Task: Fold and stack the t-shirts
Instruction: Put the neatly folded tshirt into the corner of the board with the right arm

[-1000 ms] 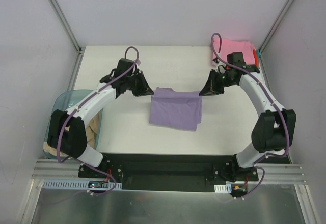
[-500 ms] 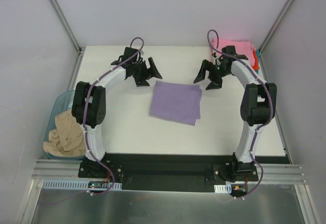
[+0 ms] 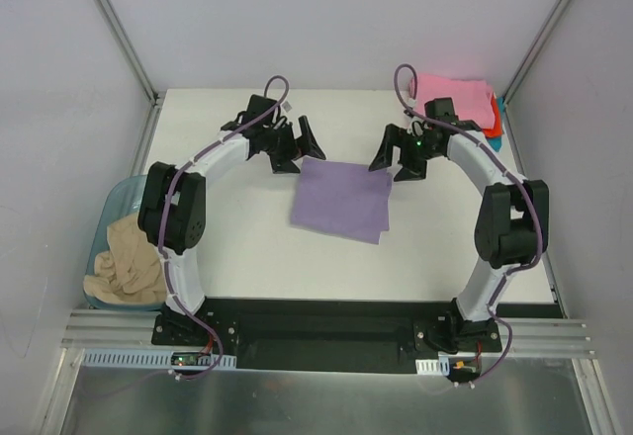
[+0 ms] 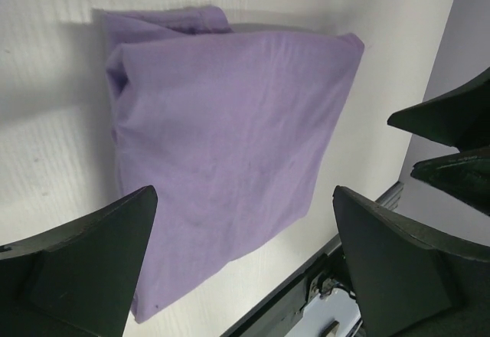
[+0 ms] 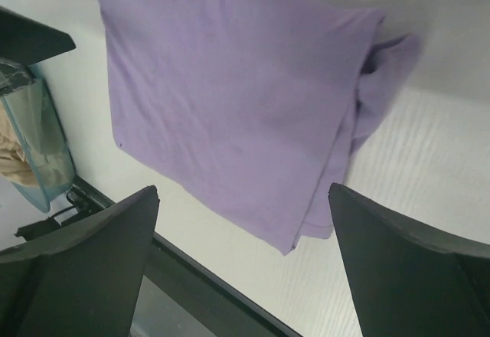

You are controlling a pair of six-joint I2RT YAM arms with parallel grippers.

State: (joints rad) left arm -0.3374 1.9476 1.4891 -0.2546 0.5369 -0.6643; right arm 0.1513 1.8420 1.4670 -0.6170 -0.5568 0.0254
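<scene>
Seeing both jaws spread wide, empty, by far corners of folded lavender t-shirt [image 3: 341,198]; I fear single-layer pinch unfolds it en route to pink t-shirt stack [image 3: 460,94]

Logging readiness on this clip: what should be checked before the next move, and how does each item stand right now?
1. Left fingers open and clear of cloth: ok.
2. Right fingers open and clear of cloth: ok.
3. Lavender shirt lying folded on the table: ok.
4. Fold tidy: not ok; cloth bunches out at one edge in both wrist views.
5. Stack in view at the far right corner, pink on top: ok.
6. Bin emptied: not ok; the tan shirt lies in it.
</scene>
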